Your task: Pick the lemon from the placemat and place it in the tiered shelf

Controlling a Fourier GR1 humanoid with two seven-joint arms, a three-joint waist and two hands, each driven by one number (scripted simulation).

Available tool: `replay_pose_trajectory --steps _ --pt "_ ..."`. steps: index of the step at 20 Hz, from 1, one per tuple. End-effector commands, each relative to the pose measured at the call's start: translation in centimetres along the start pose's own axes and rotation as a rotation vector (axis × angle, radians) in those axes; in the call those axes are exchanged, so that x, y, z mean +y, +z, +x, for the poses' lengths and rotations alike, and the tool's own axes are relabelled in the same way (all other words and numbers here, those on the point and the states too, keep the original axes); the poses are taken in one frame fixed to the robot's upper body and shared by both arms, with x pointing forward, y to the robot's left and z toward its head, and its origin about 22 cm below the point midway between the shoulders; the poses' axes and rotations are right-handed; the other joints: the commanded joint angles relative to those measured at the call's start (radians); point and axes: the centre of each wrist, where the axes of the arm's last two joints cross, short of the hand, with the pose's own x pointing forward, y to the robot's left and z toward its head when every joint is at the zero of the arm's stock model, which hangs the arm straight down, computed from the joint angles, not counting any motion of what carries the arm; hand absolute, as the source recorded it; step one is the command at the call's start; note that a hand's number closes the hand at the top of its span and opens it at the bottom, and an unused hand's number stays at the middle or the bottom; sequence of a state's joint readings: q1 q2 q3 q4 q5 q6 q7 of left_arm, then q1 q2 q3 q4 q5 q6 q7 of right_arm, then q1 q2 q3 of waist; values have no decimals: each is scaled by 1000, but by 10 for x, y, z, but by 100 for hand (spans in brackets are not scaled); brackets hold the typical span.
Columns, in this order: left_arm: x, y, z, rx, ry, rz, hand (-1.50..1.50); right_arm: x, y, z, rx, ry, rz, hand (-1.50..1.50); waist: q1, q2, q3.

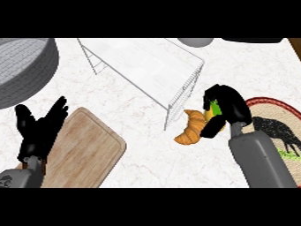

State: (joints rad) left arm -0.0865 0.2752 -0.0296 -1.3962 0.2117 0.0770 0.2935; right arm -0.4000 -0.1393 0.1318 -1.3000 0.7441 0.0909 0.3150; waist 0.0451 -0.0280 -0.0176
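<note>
The right hand point(226, 111) is curling round the lemon point(213, 107) just beside the shelf point(146, 66), ready for placing, while the left hand point(40, 126) is resting open.

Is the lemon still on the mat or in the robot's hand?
In the hand: the right hand curls round the lemon, beside the placemat.

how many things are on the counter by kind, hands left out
food: 2, the lemon in the right hand and a croissant
flat pieces: 2, placemat and cutting board
containers: 2, grey basket and tiered shelf
total: 6; things cut off at the top edge not counted
</note>
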Motion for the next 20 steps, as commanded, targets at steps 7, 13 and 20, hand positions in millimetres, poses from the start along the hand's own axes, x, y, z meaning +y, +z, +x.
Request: replay_pose_trajectory --steps 7,13,20 --pt "-8 -2 -12 85 -6 -35 0 -44 5 153 105 -97 -490 150 33 -11 -1" --pt "-15 -6 -16 84 -16 -52 0 -71 20 231 222 -74 -693 150 51 0 -1" --pt "-24 -13 -3 72 -22 -74 0 -104 35 302 310 -70 -833 150 68 14 5"
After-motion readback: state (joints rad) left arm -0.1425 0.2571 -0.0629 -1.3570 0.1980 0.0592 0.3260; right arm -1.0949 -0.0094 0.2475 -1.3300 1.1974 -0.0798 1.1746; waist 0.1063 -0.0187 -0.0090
